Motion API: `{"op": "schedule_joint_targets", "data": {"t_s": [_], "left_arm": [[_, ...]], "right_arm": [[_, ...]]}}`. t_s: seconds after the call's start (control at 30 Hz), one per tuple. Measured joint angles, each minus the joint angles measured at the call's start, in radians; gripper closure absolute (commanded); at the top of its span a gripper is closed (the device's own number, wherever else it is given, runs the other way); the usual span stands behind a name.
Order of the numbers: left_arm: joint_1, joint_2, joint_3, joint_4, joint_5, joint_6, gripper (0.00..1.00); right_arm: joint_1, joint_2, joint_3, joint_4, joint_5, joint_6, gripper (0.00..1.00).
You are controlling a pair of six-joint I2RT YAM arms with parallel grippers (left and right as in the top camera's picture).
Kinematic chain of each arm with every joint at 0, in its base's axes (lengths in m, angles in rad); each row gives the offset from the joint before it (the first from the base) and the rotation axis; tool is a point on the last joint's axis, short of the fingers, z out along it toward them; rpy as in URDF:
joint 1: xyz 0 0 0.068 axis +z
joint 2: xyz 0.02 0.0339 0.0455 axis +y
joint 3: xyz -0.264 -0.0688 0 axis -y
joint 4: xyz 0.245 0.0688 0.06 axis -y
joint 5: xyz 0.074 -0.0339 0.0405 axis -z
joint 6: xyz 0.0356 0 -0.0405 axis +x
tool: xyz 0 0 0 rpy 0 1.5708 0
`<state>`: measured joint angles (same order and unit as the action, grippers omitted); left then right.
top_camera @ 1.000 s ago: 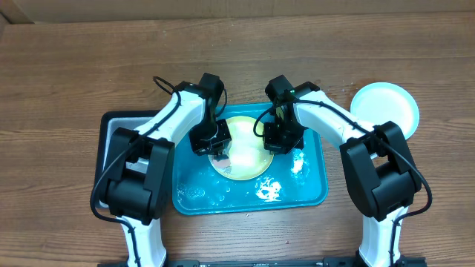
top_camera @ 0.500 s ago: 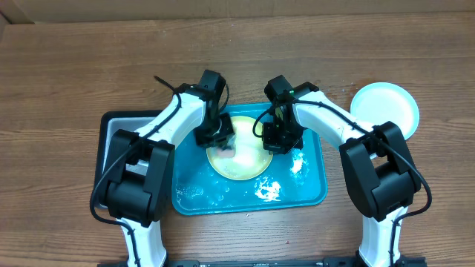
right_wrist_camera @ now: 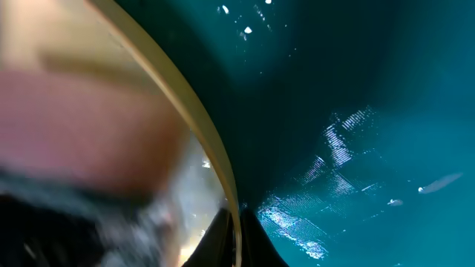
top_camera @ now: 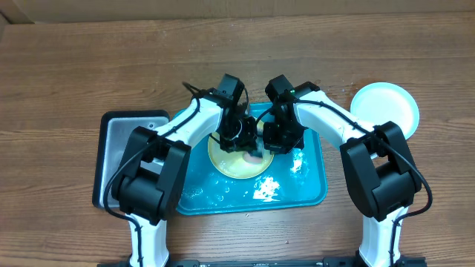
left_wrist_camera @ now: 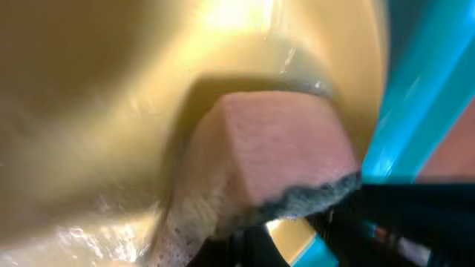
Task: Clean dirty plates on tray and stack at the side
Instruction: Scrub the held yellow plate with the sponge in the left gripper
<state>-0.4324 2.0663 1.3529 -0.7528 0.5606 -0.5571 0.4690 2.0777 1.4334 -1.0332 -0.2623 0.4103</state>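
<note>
A pale yellow-green plate (top_camera: 228, 165) lies in the wet teal tray (top_camera: 315, 194). My left gripper (top_camera: 243, 142) is shut on a pink sponge (top_camera: 254, 156) with a dark scrub side, and the sponge (left_wrist_camera: 274, 148) presses flat on the plate's right-centre (left_wrist_camera: 89, 89). My right gripper (top_camera: 277, 142) is shut on the plate's right rim; in the right wrist view the rim (right_wrist_camera: 185, 96) runs between its black fingers (right_wrist_camera: 223, 239). A pale blue-white plate (top_camera: 384, 110) sits on the table to the right of the tray.
A grey metal tray with a black rim (top_camera: 122, 148) sits against the teal tray's left side. Water and foam patches (top_camera: 266, 189) lie on the teal tray's floor. Both arms meet over the tray's middle. Wooden table all round.
My left gripper has swept the sponge rightwards across the plate, from its left edge to its right-centre, close to the right gripper. The right gripper has kept its hold on the rim.
</note>
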Motion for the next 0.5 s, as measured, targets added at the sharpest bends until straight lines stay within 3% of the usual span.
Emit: {"op": "schedule_joint_targets", "data": {"t_s": [0.2, 0.5], "left_arm": [[0.001, 0.005, -0.004, -0.201, 0.039, 0.05, 0.96], [0.052, 0.004, 0.017, -0.346, -0.165, 0.029, 0.96]], "right_arm": [[0.0, -0.001, 0.0, -0.003, 0.0, 0.0, 0.96], [0.0, -0.001, 0.0, -0.008, 0.0, -0.004, 0.96]]}}
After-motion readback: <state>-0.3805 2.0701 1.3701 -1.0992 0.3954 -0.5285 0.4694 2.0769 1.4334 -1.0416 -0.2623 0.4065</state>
